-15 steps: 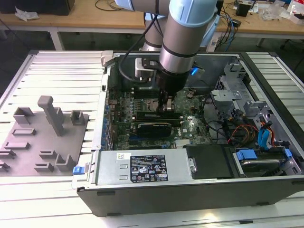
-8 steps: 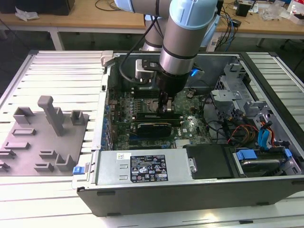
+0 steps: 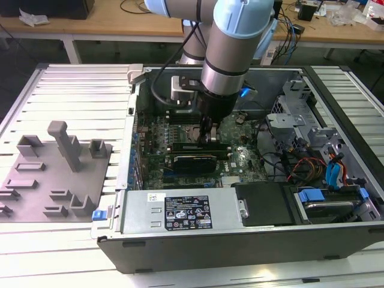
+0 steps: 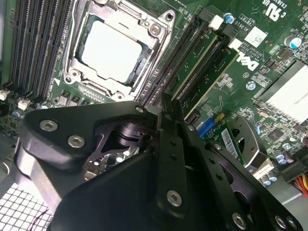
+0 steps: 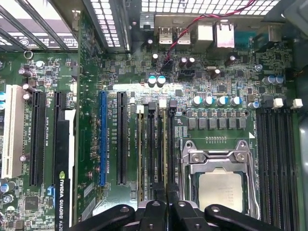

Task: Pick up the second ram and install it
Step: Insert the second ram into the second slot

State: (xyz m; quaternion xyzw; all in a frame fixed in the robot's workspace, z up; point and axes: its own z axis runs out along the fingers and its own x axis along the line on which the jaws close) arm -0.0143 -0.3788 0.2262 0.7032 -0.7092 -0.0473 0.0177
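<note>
An open desktop computer case (image 3: 240, 240) lies on its side on a slatted table (image 3: 72, 84), with the arm (image 3: 231, 54) reaching straight down into it. Inside, the motherboard (image 5: 211, 77) carries a black graphics card (image 3: 195, 161) on one side of the processor socket (image 5: 221, 185) and a bank of bare memory slots (image 5: 276, 144) on the other. The gripper (image 5: 166, 196) hangs low over the board just beside the socket, on the graphics-card side.

The second ram (image 5: 165, 144) stands on edge in the second memory slot from the socket, its long axis running parallel to the socket's near side and straight out from under the fingertips. In the second wrist view it shows as a green strip (image 4: 199, 65) leading away from the gripper (image 4: 166, 108). The jaws are drawn almost together, with the stick's thin top edge running in between them, so they appear to be closed on it. Whether it is fully seated cannot be told. Another stick (image 5: 141, 154) stands two slots farther from the socket.
</note>
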